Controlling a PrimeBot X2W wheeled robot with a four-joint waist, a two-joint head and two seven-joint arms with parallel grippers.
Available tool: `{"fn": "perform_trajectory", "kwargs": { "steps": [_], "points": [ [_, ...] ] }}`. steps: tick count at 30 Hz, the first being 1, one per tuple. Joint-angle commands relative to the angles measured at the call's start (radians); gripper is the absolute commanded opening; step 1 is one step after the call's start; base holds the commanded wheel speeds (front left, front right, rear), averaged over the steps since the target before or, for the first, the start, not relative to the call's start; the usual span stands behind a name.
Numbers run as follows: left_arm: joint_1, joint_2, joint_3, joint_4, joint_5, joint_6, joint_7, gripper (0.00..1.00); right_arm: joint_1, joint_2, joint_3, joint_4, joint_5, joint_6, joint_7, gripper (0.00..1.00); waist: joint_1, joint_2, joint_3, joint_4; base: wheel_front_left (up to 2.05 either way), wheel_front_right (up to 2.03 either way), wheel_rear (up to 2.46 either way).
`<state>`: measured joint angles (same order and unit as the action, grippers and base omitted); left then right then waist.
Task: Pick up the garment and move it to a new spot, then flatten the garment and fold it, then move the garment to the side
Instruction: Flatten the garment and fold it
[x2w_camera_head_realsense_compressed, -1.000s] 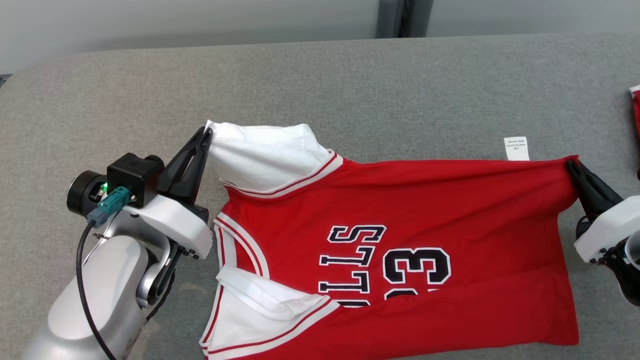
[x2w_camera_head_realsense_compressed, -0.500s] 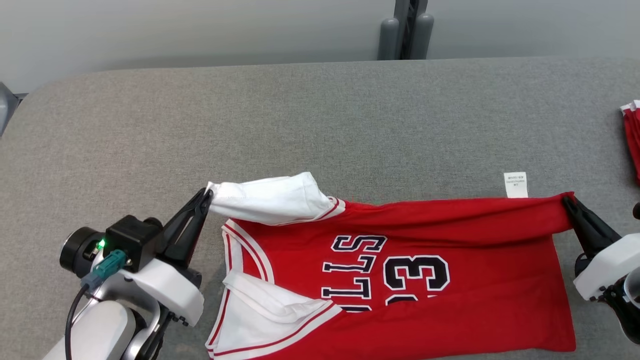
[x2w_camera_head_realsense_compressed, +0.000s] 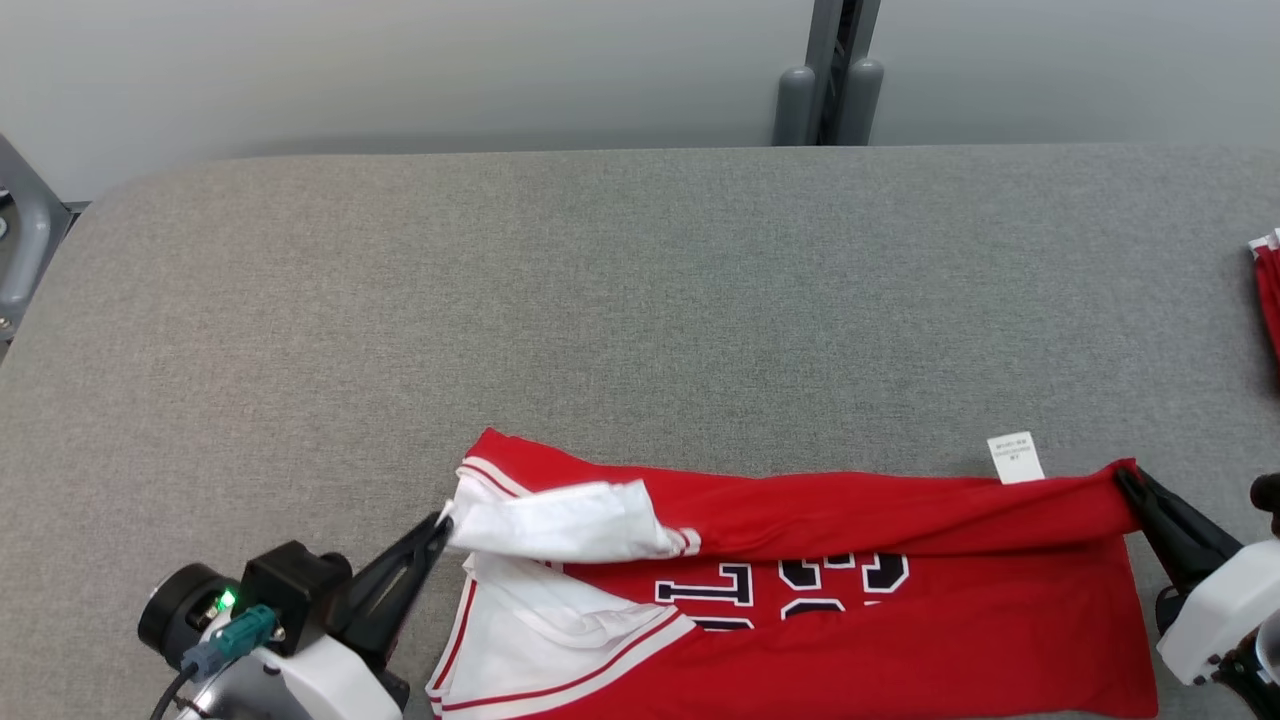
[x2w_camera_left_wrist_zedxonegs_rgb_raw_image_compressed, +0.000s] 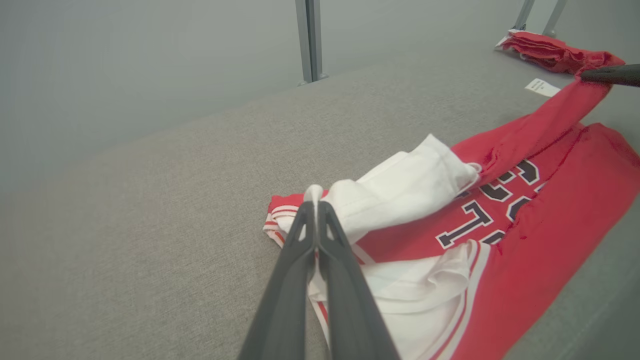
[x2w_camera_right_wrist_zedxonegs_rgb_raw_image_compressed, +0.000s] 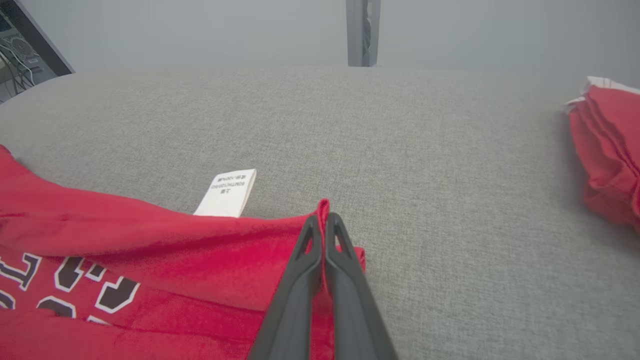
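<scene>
The garment (x2w_camera_head_realsense_compressed: 900, 640) is a red jersey with white sleeves and dark lettering, lying sideways on the grey table at the head view's bottom. Its far edge is folded over toward me. My left gripper (x2w_camera_head_realsense_compressed: 443, 519) is shut on the white sleeve (x2w_camera_head_realsense_compressed: 560, 522) at the left end. In the left wrist view that gripper (x2w_camera_left_wrist_zedxonegs_rgb_raw_image_compressed: 315, 205) pinches the white cloth of the garment (x2w_camera_left_wrist_zedxonegs_rgb_raw_image_compressed: 550, 200). My right gripper (x2w_camera_head_realsense_compressed: 1128, 478) is shut on the red hem corner at the right end. The right wrist view shows that gripper (x2w_camera_right_wrist_zedxonegs_rgb_raw_image_compressed: 325, 219) clamping the red edge of the garment (x2w_camera_right_wrist_zedxonegs_rgb_raw_image_compressed: 150, 250). A white care label (x2w_camera_head_realsense_compressed: 1014, 457) lies just behind the fold.
The grey fabric table (x2w_camera_head_realsense_compressed: 600, 300) stretches wide behind the garment. A pile of other red cloth (x2w_camera_head_realsense_compressed: 1265, 290) sits at the right edge, also the red pile (x2w_camera_right_wrist_zedxonegs_rgb_raw_image_compressed: 610, 150) in the right wrist view. A grey post (x2w_camera_head_realsense_compressed: 830, 70) stands behind the table.
Both grippers have drawn the garment's far edge toward me, folding it over the lettering, so less of the printing shows. The head camera has tilted, showing more of the table's far side.
</scene>
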<state>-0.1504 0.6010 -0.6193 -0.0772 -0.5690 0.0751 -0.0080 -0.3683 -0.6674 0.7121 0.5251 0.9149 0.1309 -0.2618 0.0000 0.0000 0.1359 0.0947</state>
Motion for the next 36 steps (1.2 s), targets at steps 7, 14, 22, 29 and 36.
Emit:
{"fn": "perform_trajectory", "kwargs": {
  "steps": [7,14,22,29,36],
  "points": [
    [0.073,0.063,-0.046,-0.047,-0.047,-0.056,0.074,0.00,0.051,-0.041,0.031,-0.034,-0.005,-0.001,0.005,0.00,0.0000,0.0000,-0.018,-0.001,0.00,0.00,0.00],
    [0.100,0.091,-0.069,-0.072,-0.070,-0.064,0.131,0.00,0.096,-0.082,0.089,-0.101,0.043,-0.001,0.077,0.10,0.0000,0.0000,-0.029,-0.005,0.00,0.00,0.00],
    [0.125,0.115,-0.109,-0.087,-0.115,-0.075,0.241,1.00,0.125,-0.169,0.119,-0.202,0.154,-0.001,0.220,1.00,0.0000,0.0000,-0.039,-0.022,0.00,0.00,0.00],
    [0.107,0.132,-0.097,-0.102,-0.107,-0.048,0.264,1.00,0.110,-0.184,0.053,-0.167,0.159,-0.001,0.219,1.00,0.0000,0.0000,-0.041,-0.027,0.00,0.00,0.00],
    [0.063,0.052,-0.015,-0.085,-0.086,0.040,0.124,1.00,0.094,-0.103,-0.114,-0.099,0.112,-0.001,0.047,1.00,0.0000,0.0000,-0.047,-0.028,0.00,0.00,0.00]
  ]
}}
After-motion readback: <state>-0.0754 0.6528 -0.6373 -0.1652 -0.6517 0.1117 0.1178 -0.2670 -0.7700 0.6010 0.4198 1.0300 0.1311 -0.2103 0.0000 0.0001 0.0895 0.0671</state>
